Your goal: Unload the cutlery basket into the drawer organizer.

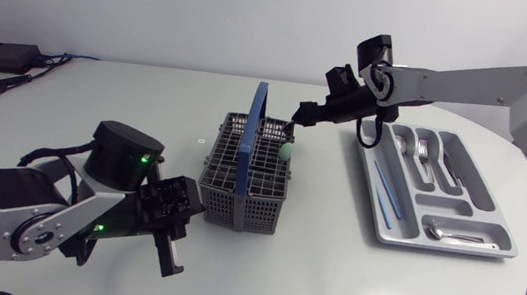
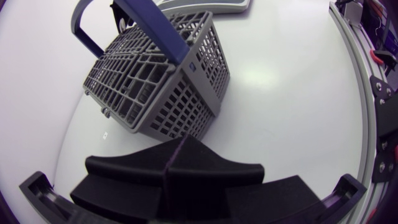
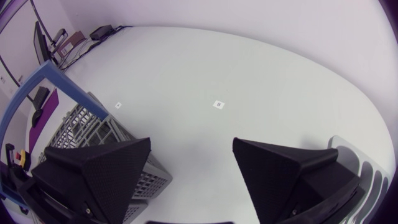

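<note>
At the left, our left arm [image 1: 24,214] lies low over the tabletop [image 1: 327,286], and the left jaws sit just beside the near left corner of the cutlery basket [image 1: 244,180], not touching it. In the left wrist view the two black fingers [image 2: 211,177] meet at a seam down the middle, so these jaws are together with nothing between them. The basket [image 2: 155,87] stands just ahead of them.

The grey grid basket stands upright near the middle of the tabletop, its blue handle [image 1: 256,116] arching straight up over it. A small green object [image 1: 286,153] shows at the basket's right rim; we cannot tell what it is. We cannot make out any cutlery inside the compartments from these views. A small white tag [image 1: 201,141] lies on the tabletop left of the basket.

Our right arm [image 1: 462,86] comes in from the right and reaches past the drawer organizer [image 1: 443,247]. The right jaws hang above the basket's far right corner, close to the handle. In the right wrist view the two fingers [image 3: 99,174] stand well apart and hold nothing, with bare tabletop between them. The basket [image 3: 93,127] and its handle [image 3: 68,87] lie under and beside one finger.

At the right, the grey organizer lies flat, well apart from the basket. Its long compartments hold forks and spoons [image 1: 424,152], a thin blue piece [image 1: 383,198] lies in the left slot, and a spoon [image 1: 454,234] rests in the crosswise front compartment.
</note>
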